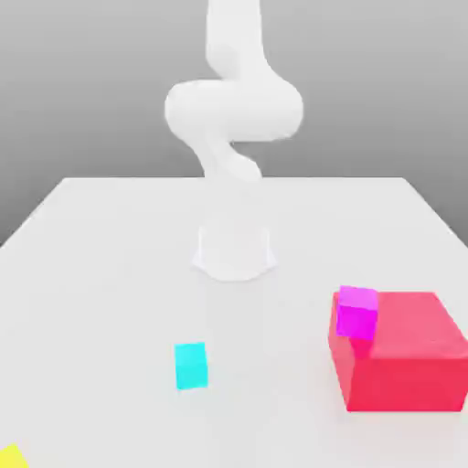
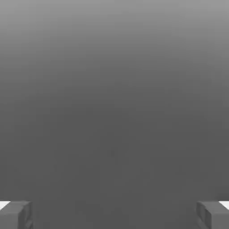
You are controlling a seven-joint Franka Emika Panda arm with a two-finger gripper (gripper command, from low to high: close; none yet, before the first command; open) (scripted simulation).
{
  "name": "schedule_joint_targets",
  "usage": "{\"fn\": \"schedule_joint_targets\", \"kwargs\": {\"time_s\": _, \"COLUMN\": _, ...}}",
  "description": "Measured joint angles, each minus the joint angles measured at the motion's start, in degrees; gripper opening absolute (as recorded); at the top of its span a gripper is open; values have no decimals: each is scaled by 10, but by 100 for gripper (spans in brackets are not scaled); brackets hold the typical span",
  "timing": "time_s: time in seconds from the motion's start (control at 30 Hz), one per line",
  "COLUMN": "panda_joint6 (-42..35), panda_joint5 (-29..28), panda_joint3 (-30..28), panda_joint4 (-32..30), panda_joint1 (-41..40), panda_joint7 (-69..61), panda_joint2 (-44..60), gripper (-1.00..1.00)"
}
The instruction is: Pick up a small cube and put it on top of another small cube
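Note:
In the hand view my gripper [image 2: 114,215] is open, with its two grey fingertips [image 2: 15,214] far apart and nothing between them. Beyond them is plain grey background. The white arm [image 1: 233,110] rises from its round base [image 1: 234,251] at the middle of the table. The other small cube [image 1: 11,455], bright yellow, lies at the table's near corner on the exterior view's left, cut off by the picture's edge. The small cube of the task is in the exterior view.
A cyan cube [image 1: 190,366] lies on the white table [image 1: 110,274] in front of the base, slightly to the exterior view's left. A big red block [image 1: 407,366] stands at the near right, with a magenta cube [image 1: 356,312] against its left upper corner.

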Motion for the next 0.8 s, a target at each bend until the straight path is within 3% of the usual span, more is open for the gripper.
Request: {"fn": "schedule_joint_targets", "kwargs": {"time_s": 0.8, "panda_joint6": 184, "panda_joint5": -56, "panda_joint3": 60, "panda_joint4": -152, "panda_joint1": 287, "panda_joint7": -591, "panda_joint2": 316, "gripper": 0}}
